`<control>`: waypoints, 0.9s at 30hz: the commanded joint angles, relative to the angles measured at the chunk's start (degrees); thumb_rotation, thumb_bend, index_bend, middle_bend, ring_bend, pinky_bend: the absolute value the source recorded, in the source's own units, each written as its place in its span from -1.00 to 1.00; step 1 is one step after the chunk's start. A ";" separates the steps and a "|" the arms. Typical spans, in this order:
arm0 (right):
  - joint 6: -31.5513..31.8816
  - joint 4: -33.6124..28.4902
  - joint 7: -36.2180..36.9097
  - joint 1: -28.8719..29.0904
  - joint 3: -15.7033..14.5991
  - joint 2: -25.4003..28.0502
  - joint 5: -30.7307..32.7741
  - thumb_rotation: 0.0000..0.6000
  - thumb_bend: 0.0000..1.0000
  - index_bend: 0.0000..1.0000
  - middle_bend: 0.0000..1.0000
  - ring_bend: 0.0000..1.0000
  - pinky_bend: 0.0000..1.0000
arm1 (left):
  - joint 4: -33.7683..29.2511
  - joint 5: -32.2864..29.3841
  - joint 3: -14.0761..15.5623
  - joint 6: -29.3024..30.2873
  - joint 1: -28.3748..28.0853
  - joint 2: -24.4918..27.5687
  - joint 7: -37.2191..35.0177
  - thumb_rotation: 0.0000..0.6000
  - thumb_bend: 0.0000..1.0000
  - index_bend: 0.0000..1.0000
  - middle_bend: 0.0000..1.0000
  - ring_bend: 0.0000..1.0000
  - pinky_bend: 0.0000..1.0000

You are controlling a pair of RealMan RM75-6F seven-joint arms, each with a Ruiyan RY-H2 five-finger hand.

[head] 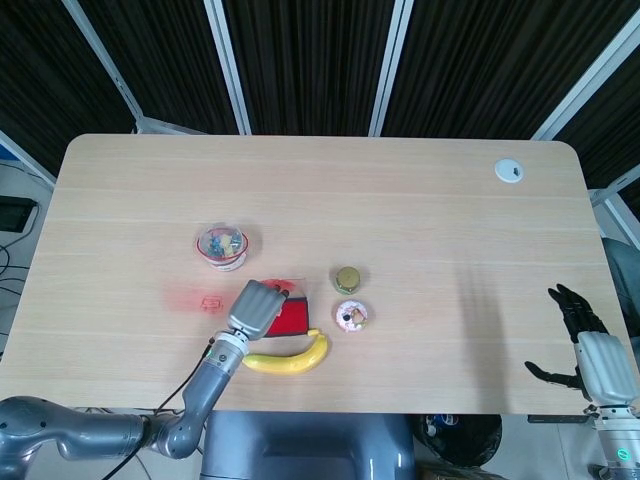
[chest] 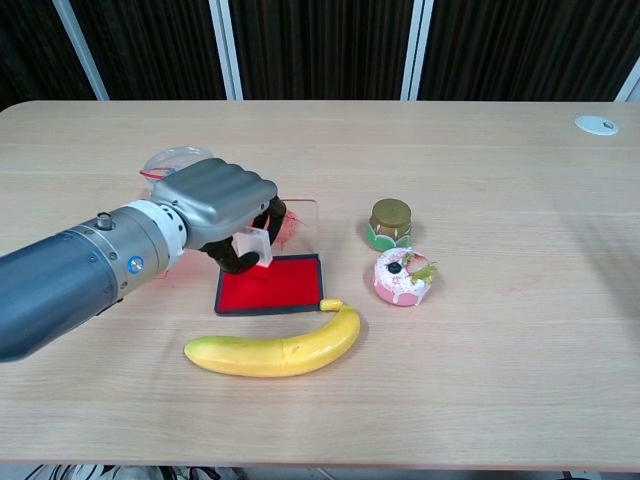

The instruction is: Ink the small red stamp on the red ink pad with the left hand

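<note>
The left hand point(chest: 215, 205) hangs over the back left part of the red ink pad point(chest: 270, 284), which lies near the front edge of the table point(chest: 480, 160), left of centre. Its fingers are curled around the small red stamp point(chest: 254, 246), a pale block that shows just below the knuckles, held upright with its lower end over the pad's rear edge. Whether the stamp face touches the ink cannot be told from either view; in the chest view it looks to be at or just above the red surface. Judging from this, the inking step itself is in hand: the stamp is gripped and positioned, and the next move calls for a straight, even press down onto the pad, keeping the block level so the whole face takes ink, then a clean lift. A banana point(chest: 277, 349) lies just in front of the pad, so the forearm has little room to drop. The pad's clear lid point(chest: 300, 220) rests behind it, towards the far edge. The right hand point(head: 585, 345) hovers over the table's right front corner, fingers spread and holding nothing.
</note>
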 commanded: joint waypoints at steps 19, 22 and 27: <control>-0.24 -0.04 0.19 0.05 0.01 0.11 0.17 1.00 -0.69 -1.00 -1.00 -1.00 -0.65 | 2.14 -1.15 1.90 -0.26 -0.96 -2.05 1.73 1.00 0.13 0.50 0.55 0.27 0.40; -0.26 -0.03 0.20 0.06 0.00 0.10 0.13 1.00 -0.69 -1.00 -1.00 -1.00 -0.65 | 2.75 -1.24 2.45 -0.32 -0.88 -2.28 1.97 1.00 0.13 0.50 0.55 0.27 0.40; -0.23 -0.03 0.26 0.05 0.02 0.11 0.16 1.00 -0.69 -1.00 -1.00 -1.00 -0.65 | 3.32 -1.50 3.30 -0.51 -0.65 -2.59 2.18 1.00 0.13 0.50 0.55 0.27 0.40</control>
